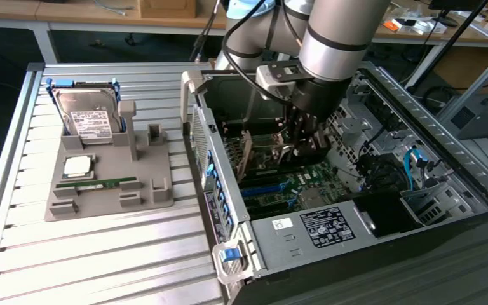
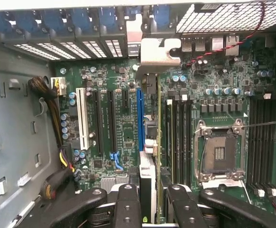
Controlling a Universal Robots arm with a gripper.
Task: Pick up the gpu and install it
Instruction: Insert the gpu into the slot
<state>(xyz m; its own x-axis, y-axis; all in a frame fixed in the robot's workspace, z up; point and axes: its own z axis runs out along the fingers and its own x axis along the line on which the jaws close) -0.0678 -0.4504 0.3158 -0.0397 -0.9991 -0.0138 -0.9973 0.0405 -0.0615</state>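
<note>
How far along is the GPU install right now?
Pickup looks done: the GPU is off the grey tray, which holds the hard drive, CPU and memory stick. In hand: the hand grips the card edge-on inside the case, its bracket at the rear slots, lined up over the blue slot. Left: whether it is fully seated cannot be told; release is not yet done.

Silver hard drive [image 1: 89, 117], processor chip [image 1: 77, 166] and memory stick [image 1: 97, 183] on grey holder [image 1: 108, 202].
</note>
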